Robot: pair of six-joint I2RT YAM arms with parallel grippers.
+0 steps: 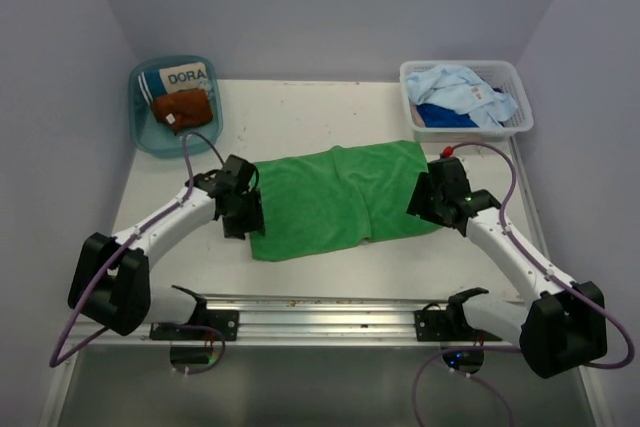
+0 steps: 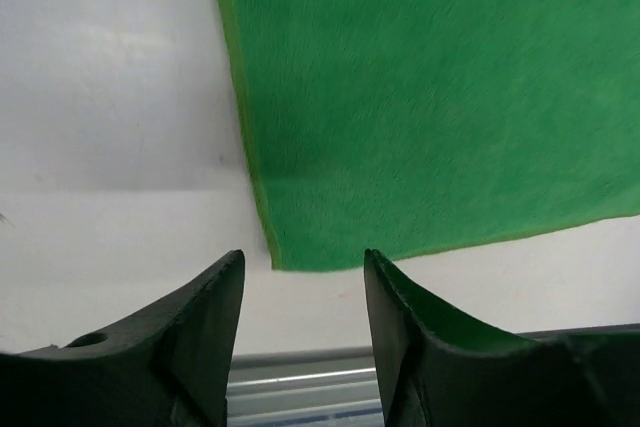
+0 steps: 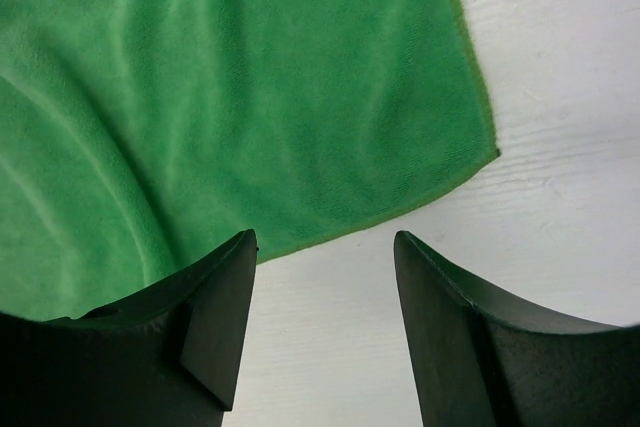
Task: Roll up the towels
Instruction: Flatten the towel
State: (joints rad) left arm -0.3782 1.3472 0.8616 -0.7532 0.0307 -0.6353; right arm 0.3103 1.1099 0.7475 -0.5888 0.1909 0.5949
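- Tub (image 1: 145,137), blue plastic, at far left corner of white table (image 1: 300,107); inside, white-and-teal item printed "DORA" (image 1: 187,76) toward far side, and rust-brown towel (image 1: 182,107) bunched just on near side of it, small white tag showing.
- Left gripper (image 1: 243,211) low over table at left edge of green towel (image 1: 340,195), close to near left corner; in left wrist view, fingers parted a moderate way, nothing between them, only bare table in gap and tip of towel's corner just beyond.
- Green towel spread flat in middle of table between both grippers, long side running left to right, slightly skewed with right end farther away; shallow crease running near to far, right of centre; free of both claws.
- Right gripper (image 1: 428,202) low at towel's right end, by near right corner; in right wrist view, fingers well apart and empty, left finger over near hem of green cloth, right finger over bare table.
- Basket (image 1: 520,119), white and slatted, at far right corner; light blue towel (image 1: 455,87) crumpled on top, dark blue towel (image 1: 445,117) under it toward near side.
- Aluminium rail (image 1: 320,312) along near edge of table, between arm bases.
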